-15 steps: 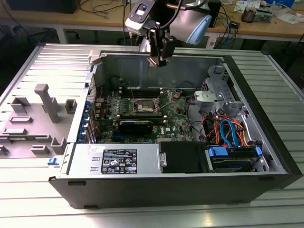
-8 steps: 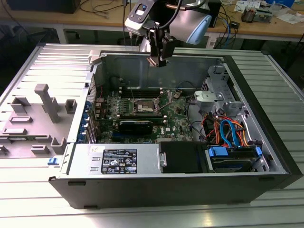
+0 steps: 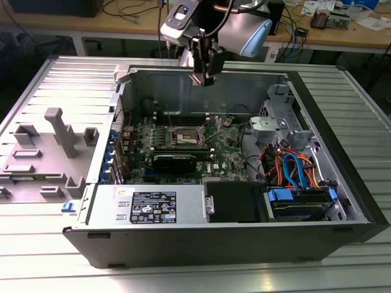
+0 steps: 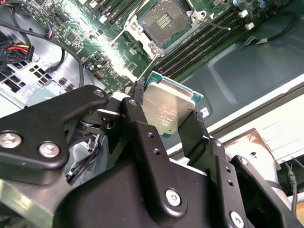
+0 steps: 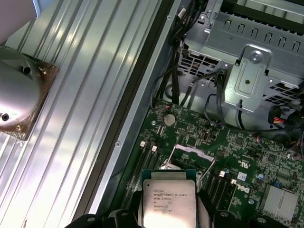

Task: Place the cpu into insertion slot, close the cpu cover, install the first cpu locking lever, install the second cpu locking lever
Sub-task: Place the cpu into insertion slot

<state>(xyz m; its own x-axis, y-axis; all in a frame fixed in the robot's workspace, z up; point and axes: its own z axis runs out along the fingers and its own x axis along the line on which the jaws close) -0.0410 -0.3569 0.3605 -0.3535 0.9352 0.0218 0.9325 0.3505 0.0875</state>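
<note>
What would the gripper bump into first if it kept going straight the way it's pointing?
Probably the green motherboard, at or near the insertion slot. The gripper, shut on the cpu, points down into the case. Depth is hard to judge.

Bright light, glare on cpu (image 5: 169, 203)

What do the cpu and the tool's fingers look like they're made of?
The cpu: grey metal lid, judging by its dull sheen and soft reflections, on a thin green rim that looks like circuit-board laminate. The tool grips it between fingers that are matt black with screw holes; coated metal or hard plastic, the look leaves that open.
</note>
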